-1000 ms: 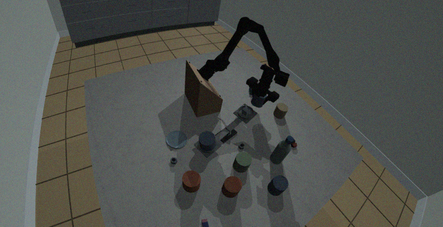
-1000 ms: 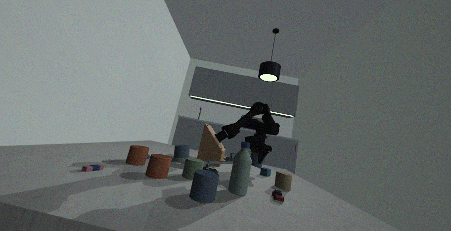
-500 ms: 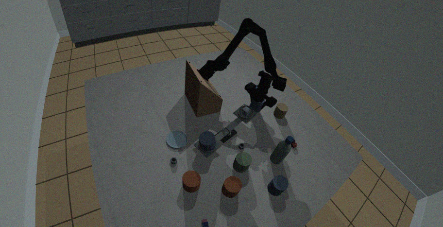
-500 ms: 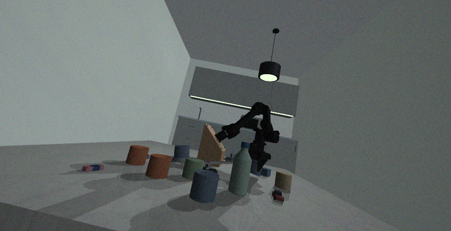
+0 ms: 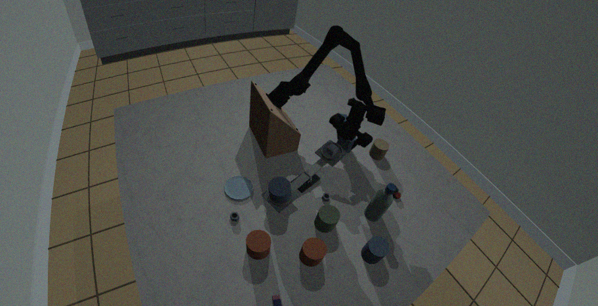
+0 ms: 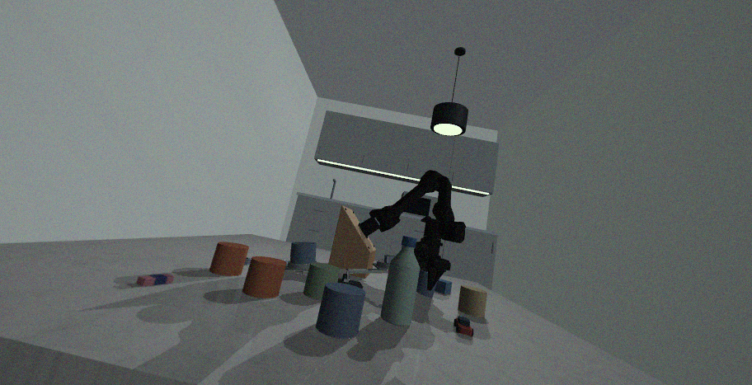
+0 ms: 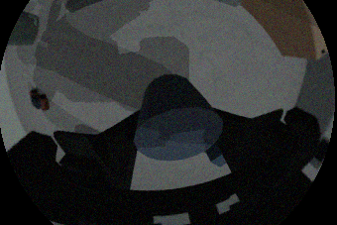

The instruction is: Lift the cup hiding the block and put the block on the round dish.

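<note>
My gripper (image 5: 348,139) (image 7: 172,111) is shut on a blue cup (image 6: 425,284) (image 7: 168,146). The cup is upright, low at the mat beside the far end of the balance (image 5: 309,183) (image 6: 350,281); whether it touches the mat I cannot tell. The balance's far pan (image 5: 321,152) bears no cup; a round shape shows on it, with its middle too dim to make out. The other blue cup (image 5: 279,190) (image 6: 303,252) stands on the near pan. The pale blue round dish (image 5: 238,188) lies beside that pan, with no cup above it.
A small blue block (image 6: 444,287) and a tan cylinder (image 5: 378,149) (image 6: 472,300) are near the gripper. A green bottle (image 5: 378,205) (image 6: 399,290), toy car (image 6: 463,326) (image 7: 40,99), green cylinder (image 5: 326,218) and wooden wedge (image 5: 274,132) (image 6: 347,245) stand around the balance.
</note>
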Controlling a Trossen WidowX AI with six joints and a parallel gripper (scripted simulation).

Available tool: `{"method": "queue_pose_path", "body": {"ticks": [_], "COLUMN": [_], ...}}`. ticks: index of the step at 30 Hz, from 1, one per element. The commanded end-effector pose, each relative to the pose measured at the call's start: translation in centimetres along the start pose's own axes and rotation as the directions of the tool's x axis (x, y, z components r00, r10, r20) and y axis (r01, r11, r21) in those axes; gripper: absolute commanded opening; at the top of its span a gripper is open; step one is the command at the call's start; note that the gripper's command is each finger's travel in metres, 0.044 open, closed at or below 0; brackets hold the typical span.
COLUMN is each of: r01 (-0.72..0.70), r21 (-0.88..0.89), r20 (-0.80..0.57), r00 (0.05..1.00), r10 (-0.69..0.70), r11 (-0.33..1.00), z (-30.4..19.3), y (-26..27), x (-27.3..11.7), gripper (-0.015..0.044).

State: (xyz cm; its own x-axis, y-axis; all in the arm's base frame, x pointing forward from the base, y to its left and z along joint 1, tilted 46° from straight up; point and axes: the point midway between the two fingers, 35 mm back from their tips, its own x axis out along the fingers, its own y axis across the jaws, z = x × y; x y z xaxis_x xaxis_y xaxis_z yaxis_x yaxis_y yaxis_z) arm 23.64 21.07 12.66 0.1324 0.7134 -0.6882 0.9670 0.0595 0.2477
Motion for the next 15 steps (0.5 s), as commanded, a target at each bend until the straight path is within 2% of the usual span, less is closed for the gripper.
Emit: {"method": "queue_pose_path", "body": {"ticks": [1, 8, 10, 13, 15], "r01": [0.001, 0.001, -0.001, -0.007, -0.007], "r21": [-0.002, -0.002, -0.001, 0.002, 0.002], "r20": [0.0, 0.0, 0.002, 0.005, 0.005], "r00": [1.0, 1.0, 1.0, 1.0, 1.0], "r10": [-0.001, -0.001, 0.001, 0.007, 0.007], "r11": [1.0, 1.0, 1.0, 1.0, 1.0], "z": [0.0, 0.0, 0.0, 0.0, 0.0], "y": [0.0, 0.0, 0.1, 0.1, 0.1], "x": [0.0, 0.0, -1.2, -5.1, -5.4], "gripper": [0.021, 0.0394, 0.044, 0.044, 0.044]}}
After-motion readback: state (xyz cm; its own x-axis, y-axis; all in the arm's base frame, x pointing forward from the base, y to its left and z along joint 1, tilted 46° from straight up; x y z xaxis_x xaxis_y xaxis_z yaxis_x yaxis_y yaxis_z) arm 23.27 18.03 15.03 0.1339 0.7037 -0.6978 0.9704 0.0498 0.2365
